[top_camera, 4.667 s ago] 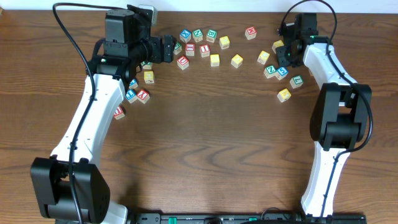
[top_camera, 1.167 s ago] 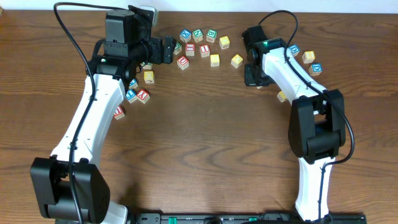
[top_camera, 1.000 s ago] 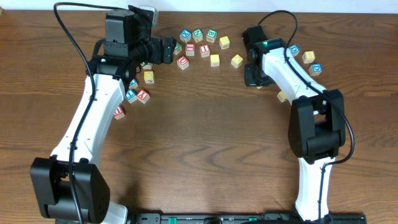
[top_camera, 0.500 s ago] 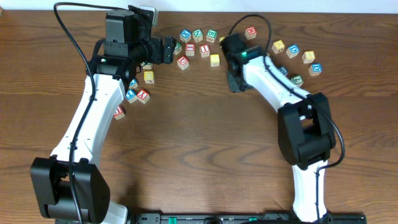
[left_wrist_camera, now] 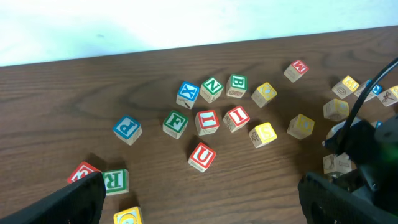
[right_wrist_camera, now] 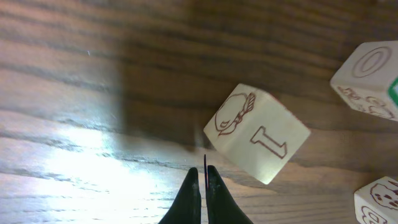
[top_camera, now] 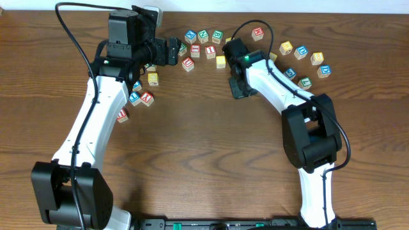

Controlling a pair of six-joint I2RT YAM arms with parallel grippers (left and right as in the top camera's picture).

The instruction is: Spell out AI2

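Observation:
Letter blocks lie scattered along the table's far side. Two red I blocks (top_camera: 195, 51) (top_camera: 210, 52) sit in the middle cluster, also in the left wrist view (left_wrist_camera: 206, 121) (left_wrist_camera: 236, 117). I see no A or 2 face. My left gripper (top_camera: 174, 51) (left_wrist_camera: 211, 202) is open and empty, hovering beside that cluster. My right gripper (top_camera: 238, 89) (right_wrist_camera: 203, 173) is shut and empty, low over the wood. Its tips are right beside a pale block (right_wrist_camera: 256, 134) showing an outlined I and a face drawing.
Blue X (left_wrist_camera: 188, 93), green N (left_wrist_camera: 211, 88), green B (left_wrist_camera: 237, 84), green F (left_wrist_camera: 175, 122), red U (left_wrist_camera: 202, 155), blue P (left_wrist_camera: 127, 128) and green R (left_wrist_camera: 115, 180) lie nearby. More blocks sit at the far right (top_camera: 300, 52) and left (top_camera: 147, 98).
My right arm has swung left from the right-hand blocks to just right of the middle cluster, fingers shut. The left arm has not moved.

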